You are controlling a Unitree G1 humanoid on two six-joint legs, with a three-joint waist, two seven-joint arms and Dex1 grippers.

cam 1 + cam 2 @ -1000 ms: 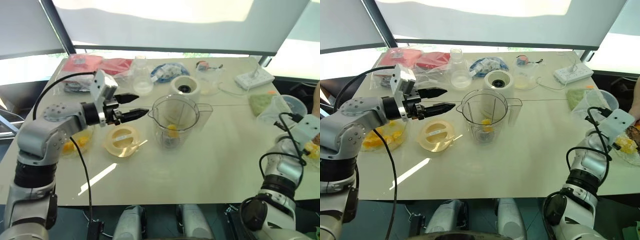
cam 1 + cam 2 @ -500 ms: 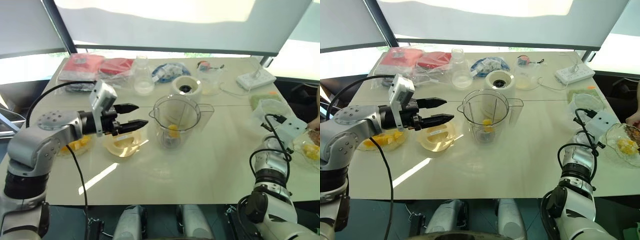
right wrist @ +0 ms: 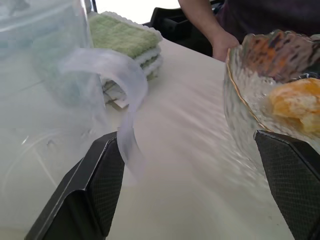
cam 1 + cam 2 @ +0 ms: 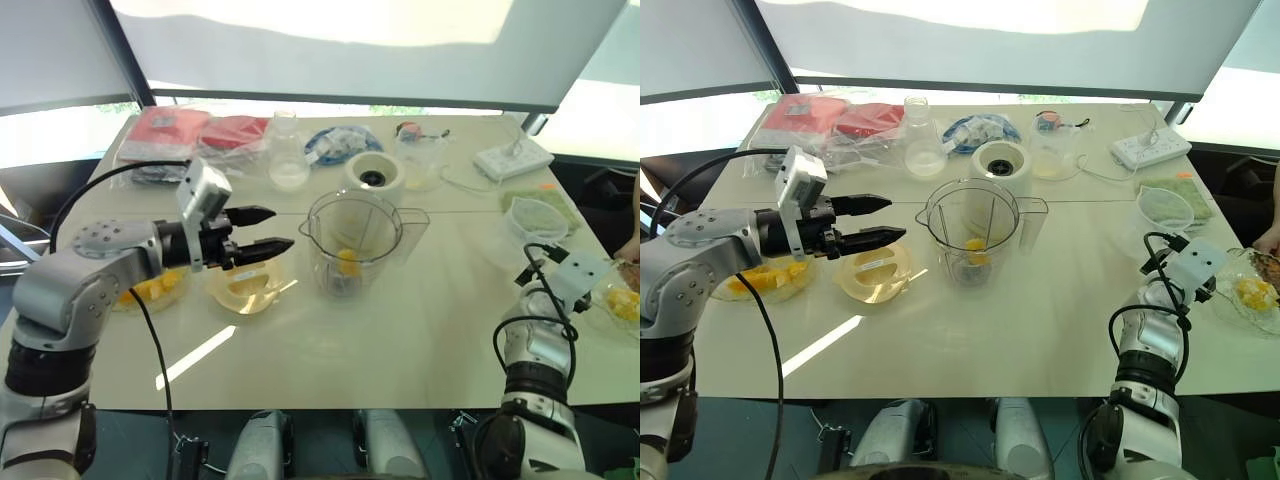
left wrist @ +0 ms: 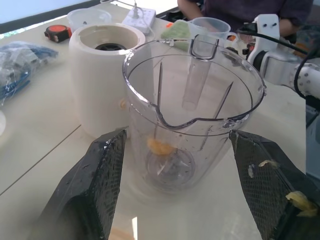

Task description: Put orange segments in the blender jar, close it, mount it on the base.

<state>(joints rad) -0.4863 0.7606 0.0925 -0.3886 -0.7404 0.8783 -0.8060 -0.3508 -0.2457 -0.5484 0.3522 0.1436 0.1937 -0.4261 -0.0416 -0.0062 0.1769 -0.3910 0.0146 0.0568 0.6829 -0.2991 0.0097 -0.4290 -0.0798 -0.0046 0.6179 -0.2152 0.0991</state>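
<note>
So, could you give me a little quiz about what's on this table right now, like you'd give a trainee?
1. True or false: the blender jar already sits on the white base.
2. Where is the yellowish lid? A: on the jar. B: flat on the table beside the jar. C: on the base.
3. What lies at the bottom of the jar?
Key: 1 false, the jar stands on the table in front of the base. 2 B. 3 an orange segment.
</note>
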